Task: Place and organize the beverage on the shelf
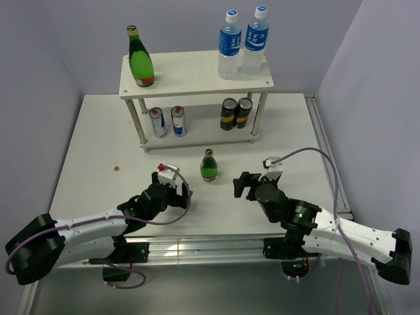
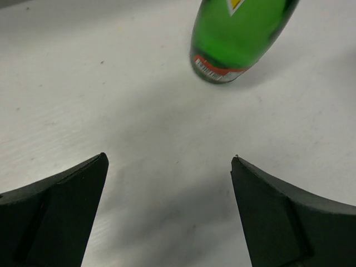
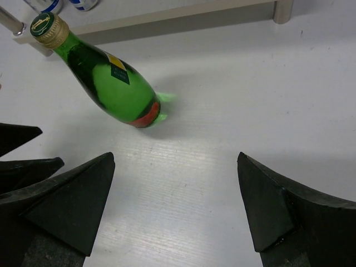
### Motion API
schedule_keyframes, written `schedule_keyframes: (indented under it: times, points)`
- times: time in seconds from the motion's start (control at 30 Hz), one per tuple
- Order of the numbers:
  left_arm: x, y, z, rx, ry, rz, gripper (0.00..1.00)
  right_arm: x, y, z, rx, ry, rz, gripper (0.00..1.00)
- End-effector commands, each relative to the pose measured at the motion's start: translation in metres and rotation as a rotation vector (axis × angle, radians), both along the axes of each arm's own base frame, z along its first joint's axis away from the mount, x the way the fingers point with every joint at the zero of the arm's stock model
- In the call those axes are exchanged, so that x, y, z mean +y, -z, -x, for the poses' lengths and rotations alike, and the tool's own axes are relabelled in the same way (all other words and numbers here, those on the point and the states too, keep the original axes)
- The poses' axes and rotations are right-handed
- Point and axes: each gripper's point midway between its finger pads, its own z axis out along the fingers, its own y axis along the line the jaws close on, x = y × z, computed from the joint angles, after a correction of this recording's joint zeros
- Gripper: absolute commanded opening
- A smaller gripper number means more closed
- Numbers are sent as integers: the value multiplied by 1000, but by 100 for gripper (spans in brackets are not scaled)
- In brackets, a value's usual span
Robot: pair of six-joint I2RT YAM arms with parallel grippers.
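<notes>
A small green glass bottle [image 1: 209, 166] stands upright on the white table in front of the shelf [image 1: 197, 73]; it also shows as the green bottle [image 2: 236, 36] in the left wrist view and the green bottle [image 3: 111, 82] in the right wrist view. My left gripper [image 1: 172, 180] is open to the bottle's left, a short way off. To the bottle's right, my right gripper [image 1: 244, 185] is open too, nothing between its fingers. The shelf's top board carries a taller green bottle [image 1: 140, 60] and two water bottles [image 1: 242, 43]. Its lower board holds two silver-blue cans [image 1: 168, 121] and two black cans [image 1: 235, 113].
A small brown spot [image 1: 115, 168] marks the table at the left. The table's metal edge rail [image 1: 326, 157] runs along the right side. Purple walls stand behind the shelf and on both sides.
</notes>
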Motion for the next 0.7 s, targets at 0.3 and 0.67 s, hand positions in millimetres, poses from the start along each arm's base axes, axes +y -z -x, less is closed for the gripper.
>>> schedule_keyframes:
  times: [0.3,0.67]
  points:
    - [-75,-46,-21,-117,114,350,99,-8,-5,-2,-11,44,-22,98]
    - [-121,-24,-70,-156,62,337,99,-7,-2,-2,-5,41,-12,98]
